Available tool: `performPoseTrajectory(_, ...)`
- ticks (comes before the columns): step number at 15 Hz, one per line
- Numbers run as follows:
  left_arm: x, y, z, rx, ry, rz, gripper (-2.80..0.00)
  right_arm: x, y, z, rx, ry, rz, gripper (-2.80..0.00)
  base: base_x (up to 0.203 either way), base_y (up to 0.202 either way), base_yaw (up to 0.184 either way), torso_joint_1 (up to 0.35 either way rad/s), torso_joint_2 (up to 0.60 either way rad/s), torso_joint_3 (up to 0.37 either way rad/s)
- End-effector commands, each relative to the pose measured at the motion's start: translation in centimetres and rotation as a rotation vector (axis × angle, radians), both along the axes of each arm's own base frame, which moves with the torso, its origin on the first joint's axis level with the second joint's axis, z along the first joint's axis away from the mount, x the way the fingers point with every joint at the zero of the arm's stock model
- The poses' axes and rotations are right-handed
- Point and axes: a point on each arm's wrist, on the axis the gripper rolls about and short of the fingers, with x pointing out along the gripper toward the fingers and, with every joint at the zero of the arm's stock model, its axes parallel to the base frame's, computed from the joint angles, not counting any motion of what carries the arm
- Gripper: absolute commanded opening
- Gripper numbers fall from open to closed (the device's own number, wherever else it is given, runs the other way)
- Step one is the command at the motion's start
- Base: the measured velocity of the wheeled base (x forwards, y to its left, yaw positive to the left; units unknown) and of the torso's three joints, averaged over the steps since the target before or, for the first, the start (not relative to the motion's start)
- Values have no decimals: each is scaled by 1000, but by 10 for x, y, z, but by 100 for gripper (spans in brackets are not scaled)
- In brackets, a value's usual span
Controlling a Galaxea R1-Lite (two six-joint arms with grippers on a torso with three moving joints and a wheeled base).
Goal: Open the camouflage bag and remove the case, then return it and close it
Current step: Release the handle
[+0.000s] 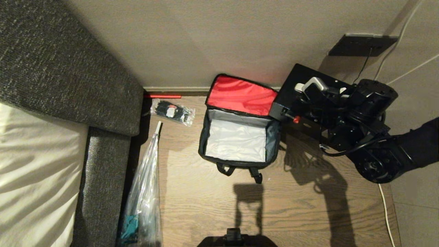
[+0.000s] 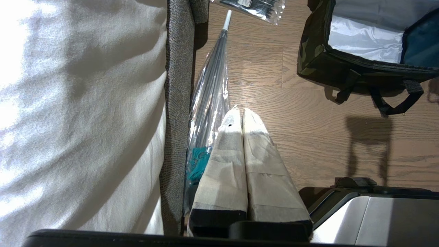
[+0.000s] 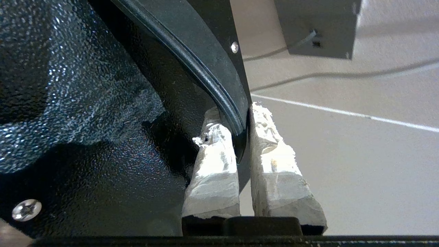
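The left gripper (image 2: 242,113) hangs nearest the robot, well short of the camouflage bag (image 1: 239,137), its taped fingers (image 2: 226,161) pressed together on nothing, over the wood floor (image 1: 205,206) beside a wrapped umbrella (image 2: 212,92). The camouflage bag lies open on the floor, red-lined lid (image 1: 241,95) raised against the wall, pale interior exposed. Right of the bag, the right gripper (image 3: 241,118) is clamped on the handle of the case (image 1: 301,82), held off the floor, outside the bag.
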Motion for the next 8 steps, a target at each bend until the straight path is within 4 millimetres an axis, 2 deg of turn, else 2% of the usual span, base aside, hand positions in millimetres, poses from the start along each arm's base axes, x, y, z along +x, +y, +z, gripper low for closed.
performPoseTrajectory(1, 0, 0, 0, 0, 0, 0, -280, -6, -7, -1, -5, 10, -18, -280, 0, 0, 0, 0, 0, 0)
performPoseTrajectory(8, 0, 0, 0, 0, 0, 0, -280, -6, -34, -6, 6, 25, -90, -280, 0, 0, 0, 0, 0, 0)
